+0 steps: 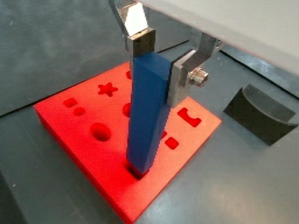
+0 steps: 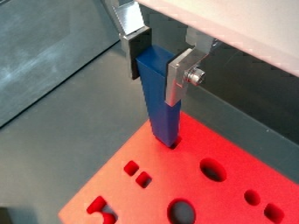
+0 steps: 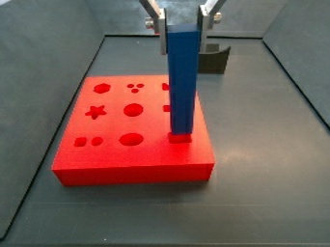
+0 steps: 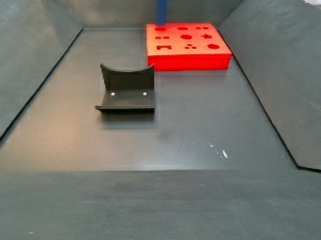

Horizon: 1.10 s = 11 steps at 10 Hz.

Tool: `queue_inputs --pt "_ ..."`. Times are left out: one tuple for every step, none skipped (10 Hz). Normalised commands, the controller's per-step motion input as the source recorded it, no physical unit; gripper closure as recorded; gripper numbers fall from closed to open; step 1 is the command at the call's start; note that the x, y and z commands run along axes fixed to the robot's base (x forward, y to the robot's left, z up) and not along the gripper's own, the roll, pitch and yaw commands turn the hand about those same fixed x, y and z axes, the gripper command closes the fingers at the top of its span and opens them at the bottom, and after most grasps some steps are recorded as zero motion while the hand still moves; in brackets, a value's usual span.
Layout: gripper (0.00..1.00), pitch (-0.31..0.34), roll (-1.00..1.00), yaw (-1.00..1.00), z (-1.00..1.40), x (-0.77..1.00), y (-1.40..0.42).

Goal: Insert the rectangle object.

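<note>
Dark grey bench [image 4: 175, 141] fills a walled bay, its matte floor carrying faint scuffs and a small glint.

In a wrist view, the gripper [image 1: 162, 61] pinches the top of the blue bar [image 1: 147, 109] between a silver finger with a dark pad [image 1: 142, 40] and a second plate with a bolt. The bar stands upright, its foot just above a hole near the edge of the red block [image 1: 111, 149]. Star, round and square holes show beside it; the holder [image 1: 261, 112] sits off the block and is cut by the frame edge. The gripper body above is mostly out of frame.

In a wrist view from the opposite side, the gripper [image 2: 162, 54] clamps the bar [image 2: 162, 101], whose base is just above the block [image 2: 198, 179] at its corner.

In a side view, the gripper [image 3: 182, 19] is cropped at the top; the bar [image 3: 183, 82] is held over the block [image 3: 129, 145], hiding part of the holder [image 3: 214, 58] behind.

In a side view from far off, the block [image 4: 189, 47] lies at the far wall, the bar [image 4: 162, 12] a thin sliver at the frame's top, the gripper out of sight. The holder [image 4: 126, 89] stands nearer, well apart from the block.
</note>
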Motion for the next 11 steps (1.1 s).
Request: queue_inputs --pt "1.0 0.0 0.14 0.0 -0.11 0.0 -0.01" --pt "1.0 0.003 0.21 -0.03 -0.23 0.0 0.0" --pt "1.0 0.0 0.21 -0.03 -0.25 0.0 0.0" --pt "1.0 0.006 0.17 -0.02 -0.16 0.0 0.0" --pt "1.0 0.006 0.13 0.0 -0.13 0.0 -0.03" --pt "1.0 0.003 0.1 0.0 -0.1 0.05 -0.08" --pt "1.0 0.01 0.08 0.0 -0.08 0.12 -0.15" --pt "1.0 0.004 0.08 0.0 -0.07 0.13 -0.18" --pt "1.0 0.001 0.07 0.0 -0.07 0.14 -0.2" --pt "1.0 0.011 0.07 0.0 -0.11 0.17 -0.11" --pt "1.0 0.01 0.09 0.0 -0.17 0.14 -0.01"
